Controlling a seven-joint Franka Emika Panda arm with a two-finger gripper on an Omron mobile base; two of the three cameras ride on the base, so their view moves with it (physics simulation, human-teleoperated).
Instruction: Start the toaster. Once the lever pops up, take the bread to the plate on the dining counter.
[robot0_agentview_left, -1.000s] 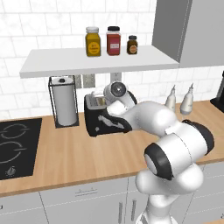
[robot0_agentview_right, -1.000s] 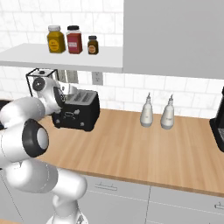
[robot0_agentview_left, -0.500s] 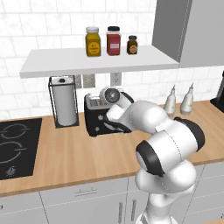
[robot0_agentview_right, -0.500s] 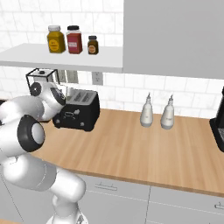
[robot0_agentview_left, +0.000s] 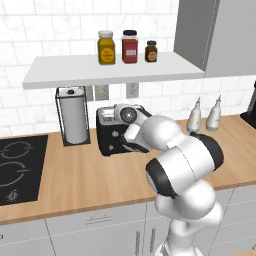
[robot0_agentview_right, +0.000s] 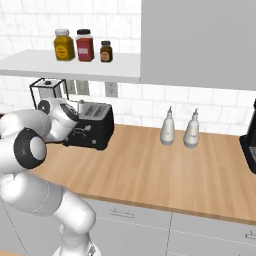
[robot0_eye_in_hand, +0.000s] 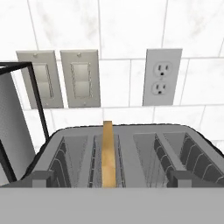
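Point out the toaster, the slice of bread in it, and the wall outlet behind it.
toaster (robot0_eye_in_hand: 131, 142): hand view, on the grey metal top between its slots.
bread (robot0_eye_in_hand: 108, 153): hand view, on the slice's tan top edge, standing in a slot.
wall outlet (robot0_eye_in_hand: 162, 78): hand view, on the middle of its pale cover plate.

My own arm covers the right half of the toaster (robot0_agentview_left: 111, 131) at centre of the left base view. In the hand view the bread (robot0_eye_in_hand: 108, 154) is cut off below by the slot, and the towel holder (robot0_eye_in_hand: 17, 127) by the left edge.
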